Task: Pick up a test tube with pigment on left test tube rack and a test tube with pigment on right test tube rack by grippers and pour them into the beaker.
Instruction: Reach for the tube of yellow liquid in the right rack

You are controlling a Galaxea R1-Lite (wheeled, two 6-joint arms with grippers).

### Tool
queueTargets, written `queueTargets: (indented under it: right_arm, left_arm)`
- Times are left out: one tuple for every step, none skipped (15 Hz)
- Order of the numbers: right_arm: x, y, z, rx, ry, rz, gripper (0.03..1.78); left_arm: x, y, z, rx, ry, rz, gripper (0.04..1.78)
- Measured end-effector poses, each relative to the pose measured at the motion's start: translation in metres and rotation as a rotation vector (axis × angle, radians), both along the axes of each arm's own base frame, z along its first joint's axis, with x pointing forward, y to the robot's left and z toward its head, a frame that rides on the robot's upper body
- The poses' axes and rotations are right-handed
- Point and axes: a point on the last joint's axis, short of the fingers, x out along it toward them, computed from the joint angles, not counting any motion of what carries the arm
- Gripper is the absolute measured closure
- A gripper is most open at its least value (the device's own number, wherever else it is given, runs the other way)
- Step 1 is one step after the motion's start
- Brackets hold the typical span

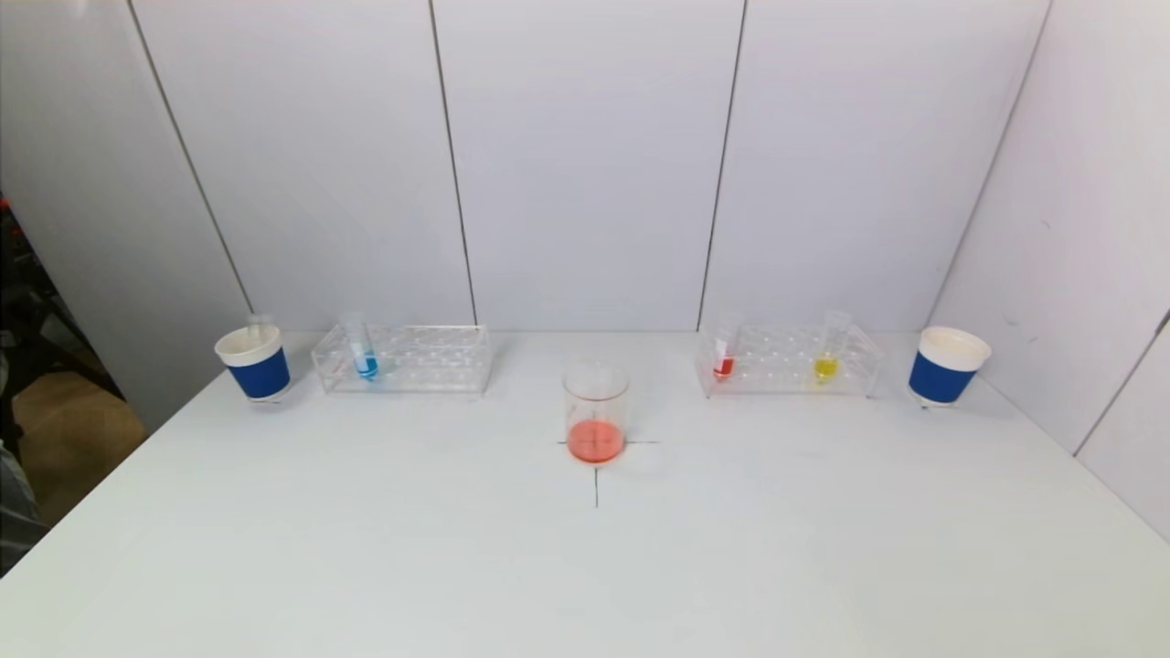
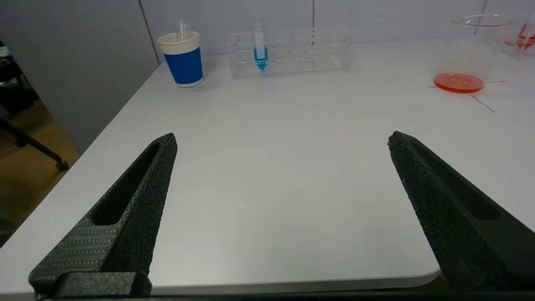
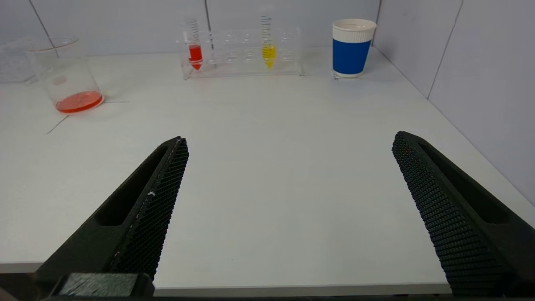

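We take the clear glass beaker (image 1: 595, 413) with a shallow layer of orange-red liquid as our landmark; it stands on a thin black cross mark (image 1: 597, 475) near the middle of the white bench (image 1: 585, 567).

Far to the left of the beaker, at the back edge of the bench, we see a blue-and-white paper cup (image 1: 254, 363) with a clear empty tube standing in it. Just beside that cup, between it and the beaker, sits the clear acrylic left test tube rack (image 1: 403, 359). In its end farthest from the beaker stands an upright clear test tube with blue pigment (image 1: 362, 352).

To the right of the beaker lies the clear acrylic right test tube rack (image 1: 788, 360). In its end nearest the beaker stands a test tube with red pigment (image 1: 726, 352), and farther from the beaker a test tube with yellow pigment (image 1: 829, 352). Beyond that rack, far right of the beaker, stands a second blue-and-white paper cup (image 1: 947, 366).

We find the left gripper (image 2: 282, 140) over the near bench edge, well short and left of the beaker, its black jaws spread wide with nothing between them. The right gripper (image 3: 289, 140) sits likewise short and right of the beaker, jaws spread wide and bare.
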Motion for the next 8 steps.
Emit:
queueTargets:
  right_arm:
    - [0.0,0.0,0.0,0.0,0.0,0.0,0.04]
    - [0.0,0.0,0.0,0.0,0.0,0.0,0.04]
    - [0.0,0.0,0.0,0.0,0.0,0.0,0.04]
    - [0.0,0.0,0.0,0.0,0.0,0.0,0.04]
    - [0.0,0.0,0.0,0.0,0.0,0.0,0.04]
    - [0.0,0.0,0.0,0.0,0.0,0.0,0.04]
    - [0.0,0.0,0.0,0.0,0.0,0.0,0.04]
    - [0.0,0.0,0.0,0.0,0.0,0.0,0.04]
  left_arm:
    - [0.0002,0.0002,-0.0019,0.008,0.016,0.008,0.06]
    - [0.0003,0.0002,-0.0032,0.023,0.029,0.009,0.06]
    - [0.0003,0.0,-0.0047,0.037,0.043,0.004,0.06]
    - [0.0004,-0.0001,-0.0069,0.041,0.064,-0.004,0.06]
    - [0.0004,-0.0003,-0.0071,0.035,0.066,-0.013,0.06]
    - [0.0003,-0.0005,-0.0074,0.018,0.071,-0.02,0.06]
    - [0.0002,-0.0004,-0.0071,-0.008,0.07,-0.021,0.06]
    - [0.0002,-0.0003,-0.0068,-0.021,0.067,-0.018,0.06]
